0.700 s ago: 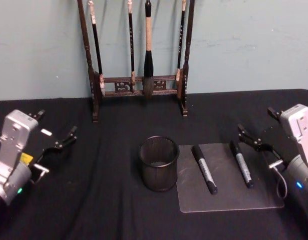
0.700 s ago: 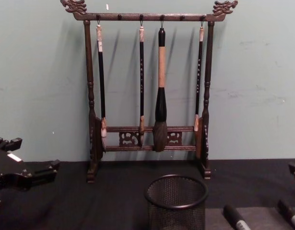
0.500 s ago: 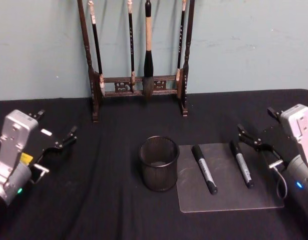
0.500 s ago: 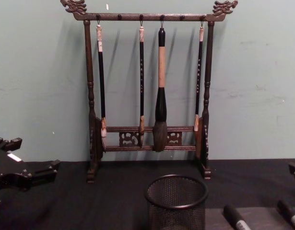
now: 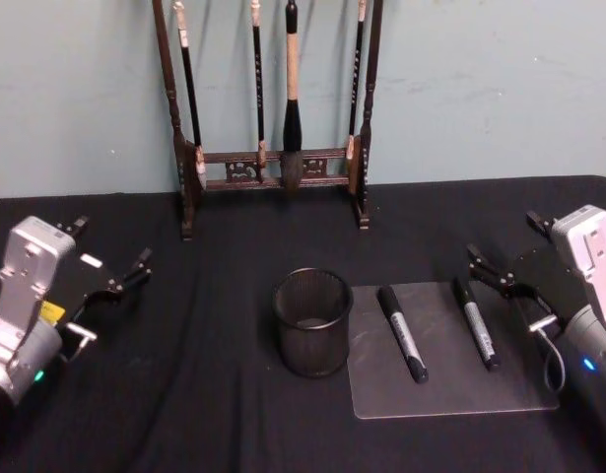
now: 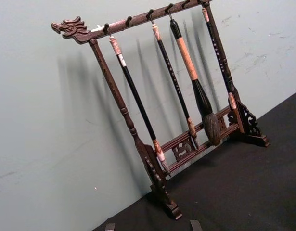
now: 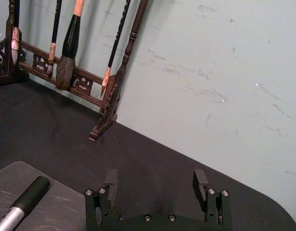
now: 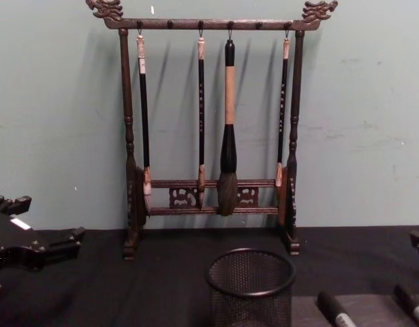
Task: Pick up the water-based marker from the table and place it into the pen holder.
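Right hand (image 5: 502, 236): held over right end of surface (image 5: 214, 394), fingers spread wide, gripping nothing. Same wide gap in right wrist view (image 7: 155, 180), fingers aimed toward the back wall.

Left hand (image 5: 112, 241): off at far left of surface, fingers spread too, nothing between them. Well apart from everything else.

Clear mat (image 5: 450, 384): flat on surface, right of centre. Carries two stubby markers side by side, black ends with grey labelled barrels, both roughly parallel and slanted a little. Cannot tell which one is the water-based one.

Right marker (image 5: 475, 322): near right side of mat, far black end just beside right hand's inner finger, apart from it, not between the fingers. In right wrist view (image 7: 27, 199) lies off to one side of the fingers, lower than them, on the mat.

Left marker (image 5: 402, 333): on left part of mat, between pen holder and right marker, farther from right hand. Touches neither.

Pen holder (image 5: 310, 345): black mesh cup, upright at centre of surface, just beside left edge of mat. No marker inside as far as head view shows.

Brush rack (image 5: 273, 155): dark wood, at back of surface against wall, four brushes (image 8: 228, 150) hanging from top bar. Well behind holder and mat.
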### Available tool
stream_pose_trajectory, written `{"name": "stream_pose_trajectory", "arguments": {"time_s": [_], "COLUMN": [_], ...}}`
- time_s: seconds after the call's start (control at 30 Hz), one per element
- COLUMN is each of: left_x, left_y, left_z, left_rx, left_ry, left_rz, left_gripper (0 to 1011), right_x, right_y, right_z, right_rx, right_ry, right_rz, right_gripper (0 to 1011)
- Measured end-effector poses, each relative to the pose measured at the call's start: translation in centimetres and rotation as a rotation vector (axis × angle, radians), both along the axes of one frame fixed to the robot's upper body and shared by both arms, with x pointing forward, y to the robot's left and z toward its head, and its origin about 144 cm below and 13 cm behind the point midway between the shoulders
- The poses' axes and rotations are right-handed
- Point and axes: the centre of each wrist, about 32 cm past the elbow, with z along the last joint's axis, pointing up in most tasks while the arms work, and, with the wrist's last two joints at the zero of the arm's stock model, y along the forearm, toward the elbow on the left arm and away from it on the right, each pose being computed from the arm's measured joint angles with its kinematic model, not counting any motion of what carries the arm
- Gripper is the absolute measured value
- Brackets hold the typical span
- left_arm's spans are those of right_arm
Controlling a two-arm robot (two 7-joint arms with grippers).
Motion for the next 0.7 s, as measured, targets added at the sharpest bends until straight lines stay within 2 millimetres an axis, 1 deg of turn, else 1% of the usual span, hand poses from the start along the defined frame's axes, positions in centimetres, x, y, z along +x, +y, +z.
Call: {"name": "stream_pose_trajectory", "arguments": {"time_s": [0.63, 0.7], "left_x": [0.00, 0.00], "left_y": [0.00, 0.00], "left_z": [0.00, 0.00], "left_rx": [0.000, 0.000], "left_ry": [0.000, 0.000], "left_rz": [0.000, 0.000], "left_gripper": [1009, 1009], "right_x": [0.00, -0.22], "right_y": [0.00, 0.06], "right_z": [0.00, 0.29], "right_rx": [0.000, 0.015], "right_ry": [0.000, 0.011], "right_rz": [0.000, -0.006], "right_gripper": [1003, 1002]}}
